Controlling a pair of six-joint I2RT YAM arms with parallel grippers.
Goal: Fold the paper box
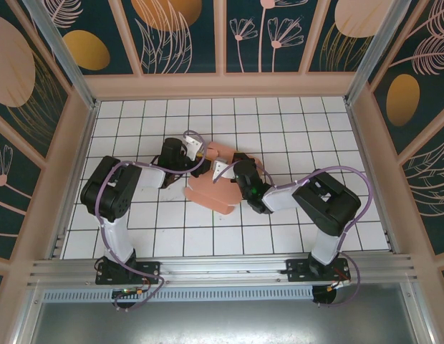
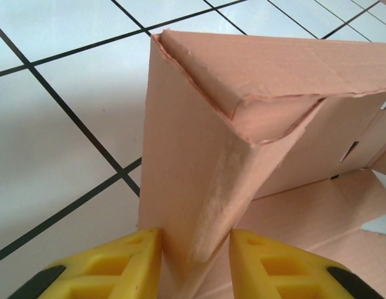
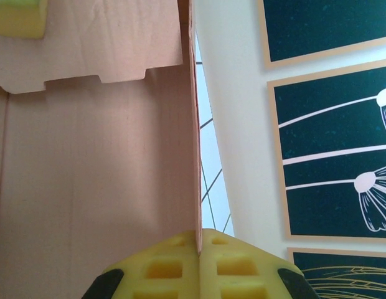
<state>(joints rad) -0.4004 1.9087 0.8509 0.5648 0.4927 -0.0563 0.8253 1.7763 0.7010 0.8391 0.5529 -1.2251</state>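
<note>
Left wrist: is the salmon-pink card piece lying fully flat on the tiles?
No, the salmon-pink card piece has a wall standing upright, its folded corner inside the left tool.

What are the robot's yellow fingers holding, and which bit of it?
Only the right ones hold the pink paper box. The left fingers are closing around a folded-up corner wall; the right fingers pinch the thin edge of an upright side.
</note>
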